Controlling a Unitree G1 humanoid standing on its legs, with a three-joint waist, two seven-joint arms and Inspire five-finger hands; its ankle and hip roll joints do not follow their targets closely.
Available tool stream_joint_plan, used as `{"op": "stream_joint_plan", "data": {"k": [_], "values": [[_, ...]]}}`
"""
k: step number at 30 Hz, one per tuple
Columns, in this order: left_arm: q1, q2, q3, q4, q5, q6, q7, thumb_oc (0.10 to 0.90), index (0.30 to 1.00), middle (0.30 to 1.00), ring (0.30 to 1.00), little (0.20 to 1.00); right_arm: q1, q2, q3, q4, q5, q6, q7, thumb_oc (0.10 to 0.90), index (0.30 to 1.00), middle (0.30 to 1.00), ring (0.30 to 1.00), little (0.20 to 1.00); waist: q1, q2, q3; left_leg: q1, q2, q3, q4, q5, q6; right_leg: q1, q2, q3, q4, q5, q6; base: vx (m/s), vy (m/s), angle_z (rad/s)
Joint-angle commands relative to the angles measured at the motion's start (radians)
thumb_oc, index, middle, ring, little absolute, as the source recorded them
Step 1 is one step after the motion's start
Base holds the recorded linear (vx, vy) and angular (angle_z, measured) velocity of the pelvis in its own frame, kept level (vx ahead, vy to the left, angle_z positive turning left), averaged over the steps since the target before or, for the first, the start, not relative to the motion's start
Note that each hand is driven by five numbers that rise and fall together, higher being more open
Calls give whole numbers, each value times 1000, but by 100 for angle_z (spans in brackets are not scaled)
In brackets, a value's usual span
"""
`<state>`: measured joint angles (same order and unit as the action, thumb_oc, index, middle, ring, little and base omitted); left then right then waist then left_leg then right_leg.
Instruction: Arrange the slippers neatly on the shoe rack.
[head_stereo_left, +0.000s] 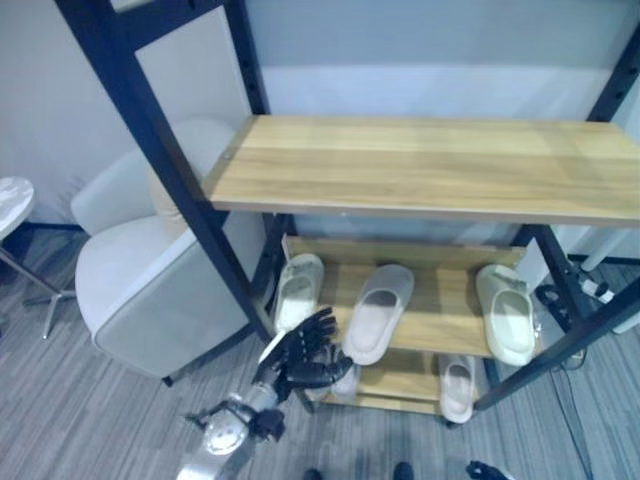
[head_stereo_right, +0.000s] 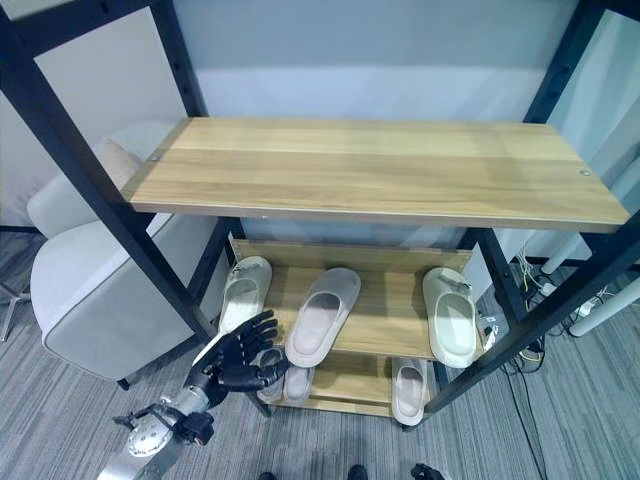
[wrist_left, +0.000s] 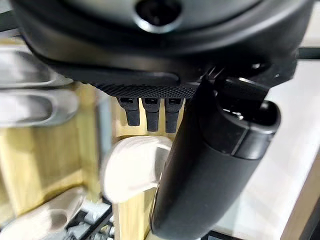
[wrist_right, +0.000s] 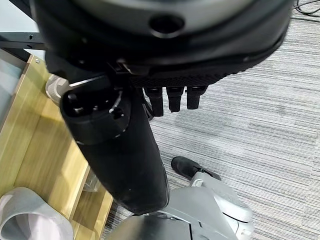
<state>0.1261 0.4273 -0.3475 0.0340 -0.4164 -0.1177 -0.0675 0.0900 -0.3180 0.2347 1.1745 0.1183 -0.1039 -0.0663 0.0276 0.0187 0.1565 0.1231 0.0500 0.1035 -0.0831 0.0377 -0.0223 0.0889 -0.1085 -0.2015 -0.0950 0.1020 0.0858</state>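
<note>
Both hands: my left hand (head_stereo_left: 305, 355) hangs in front of the shoe rack's (head_stereo_left: 560, 350) left front post, at the level of the middle shelf; my right hand (wrist_right: 150, 75) is over grey carpet beside a wooden shelf edge.
Left fingers: dark, loosely spread and half bent, thumb out to the side. They close on nothing. The fingertips (head_stereo_left: 325, 322) sit just beside the middle slipper's heel; I cannot tell if they touch it.
Right fingers: short dark stubs (wrist_right: 172, 97) pointing away from the palm, thumb long and straight, nothing between them; relaxed and free.
Middle slipper (head_stereo_left: 378, 312): soft, pale, closed-toe, fabric-looking, lying at a slant near the shelf's middle, its heel hanging over the front edge.
Left slipper (head_stereo_left: 298, 290): pale, smooth, moulded foam look, closed toe, at the middle shelf's left end, lengthwise front to back.
Right slipper (head_stereo_left: 506, 312): same moulded kind, cream, at the right end of the middle shelf (head_stereo_left: 430, 325), heel at the front edge.
Bottom shelf: one pale slipper (head_stereo_left: 458, 388) near the right front corner; two more pale ones (head_stereo_right: 297, 383) at the left end, partly behind my left hand.
Top shelf (head_stereo_left: 430, 165): bare light wood planks with visible grain, rectangular.
Frame: black metal posts and slanted braces.
Beside the rack: light grey padded armchair (head_stereo_left: 140, 290) on grey striped carpet (head_stereo_left: 60, 420), off the rack's left end.
</note>
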Motion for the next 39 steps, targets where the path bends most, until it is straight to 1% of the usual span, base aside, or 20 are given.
{"op": "stream_joint_plan", "data": {"k": [1, 5, 6, 7, 8, 9, 10, 18, 20, 25, 29, 35, 36, 37, 38, 39], "values": [[-160, 10, 45, -114, 94, -153, 57, 800, 900, 900, 900, 900, -26, 1, 46, 4, -21, -20, -15, 800, 900, 900, 900, 900, -24, -39, -31, -32, -6, -45, -2, -34, -39, 51, 24, 36, 8, -95, 20, 0, 0, 0], [-237, 6, 34, -66, 217, -164, 136, 800, 900, 900, 900, 900, -19, 8, 47, 1, -16, -22, -22, 800, 900, 900, 900, 900, -35, -42, -33, -30, -8, -36, -4, -39, -39, 46, 21, 41, 8, -91, 25, 33, 6, -1], [-249, 7, 32, -57, 240, -166, 151, 800, 900, 900, 900, 900, -17, 10, 48, 0, -16, -22, -24, 800, 900, 900, 900, 900, -40, -42, -35, -25, -7, -34, -4, -53, -40, 50, 22, 42, 8, -100, 28, 56, 8, -2], [-269, 7, 31, -38, 271, -166, 171, 800, 900, 900, 900, 900, -16, 11, 49, -1, -16, -22, -27, 800, 900, 900, 900, 900, -44, -43, -34, -27, -6, -29, -4, -54, -40, 44, 20, 46, 8, -97, 31, 50, 8, -3], [-288, 6, 25, -20, 291, -167, 188, 800, 900, 900, 900, 900, -17, 11, 49, -2, -15, -22, -29, 800, 900, 900, 900, 900, -47, -42, -33, -30, -6, -25, -4, -55, -41, 39, 19, 49, 8, -95, 33, -33, 6, -14], [-307, 9, 21, -3, 318, -167, 206, 800, 900, 900, 900, 900, -17, 12, 50, -1, -15, -20, -32, 800, 900, 900, 900, 900, -50, -44, -32, -40, -6, -17, -4, -43, -40, 26, 17, 52, 8, -81, 35, -12, 3, -22], [-324, 11, 17, 11, 332, -165, 219, 800, 900, 900, 900, 900, -16, 11, 51, -1, -15, -21, -34, 800, 900, 900, 900, 900, -55, -43, -31, -38, -5, -14, -4, -57, -41, 25, 17, 54, 8, -89, 39, -27, 0, -24], [-482, 24, -11, 153, 451, -147, 340, 800, 900, 900, 900, 900, -29, 5, 56, -3, -8, -18, -53, 800, 900, 900, 900, 900, -89, -34, -19, -112, 0, 27, -4, -47, -43, -75, 14, 86, 8, -58, 61, -60, 4, -17], [-499, 26, -13, 170, 461, -146, 351, 800, 900, 900, 900, 900, -31, 3, 56, -5, -7, -18, -55, 800, 900, 900, 900, 900, -91, -33, -20, -124, 0, 33, -4, -46, -43, -91, 15, 95, 8, -54, 63, -52, 19, -23], [-572, 31, -19, 253, 486, -131, 407, 800, 900, 900, 900, 900, -47, -1, 56, -14, 6, -22, -68, 800, 900, 900, 900, 900, -112, -29, -15, -186, 0, 59, -4, -35, -42, -171, 13, 122, 8, -31, 72, -58, 20, -22], [-630, 43, -31, 296, 500, -123, 428, 800, 900, 900, 900, 900, -49, -2, 56, -31, 15, -24, -72, 800, 900, 900, 900, 900, -125, -28, -17, -225, -3, 70, -4, -27, -40, -218, 10, 135, 8, -17, 71, -30, 21, -17], [-684, 44, -52, 362, 500, -112, 442, 800, 900, 900, 900, 900, -52, 4, 64, -28, 23, -28, -77, 800, 900, 900, 900, 900, -134, -32, -17, -248, -5, 81, -4, -23, -36, -248, 9, 151, 8, -8, 70, 0, 14, -12], [-694, 43, -57, 375, 496, -112, 441, 659, 688, 688, 688, 688, -51, 4, 65, -28, 26, -29, -76, 800, 900, 900, 900, 900, -137, -32, -18, -247, -6, 82, -4, -24, -36, -249, 8, 153, 8, -9, 69, 32, 1, -3], [-713, 38, -68, 396, 486, -113, 439, 469, 404, 404, 404, 404, -52, 3, 66, -28, 30, -30, -75, 800, 900, 900, 900, 900, -140, -32, -18, -247, -6, 82, -4, -24, -36, -250, 8, 154, 8, -8, 69, 0, 0, 0], [-715, 37, -69, 399, 486, -114, 440, 400, 300, 300, 300, 300, -52, 3, 65, -28, 30, -30, -74, 800, 900, 900, 900, 900, -139, -32, -17, -247, -6, 82, -4, -24, -36, -250, 8, 153, 8, -8, 69, 0, 0, 0], [-720, 31, -74, 406, 472, -117, 442, 400, 300, 300, 300, 300, -50, 3, 68, -32, 30, -33, -77, 800, 900, 900, 900, 900, -143, -33, -17, -246, -7, 83, -4, -26, -36, -250, 8, 154, 8, -9, 70, 0, 0, 0]]}}
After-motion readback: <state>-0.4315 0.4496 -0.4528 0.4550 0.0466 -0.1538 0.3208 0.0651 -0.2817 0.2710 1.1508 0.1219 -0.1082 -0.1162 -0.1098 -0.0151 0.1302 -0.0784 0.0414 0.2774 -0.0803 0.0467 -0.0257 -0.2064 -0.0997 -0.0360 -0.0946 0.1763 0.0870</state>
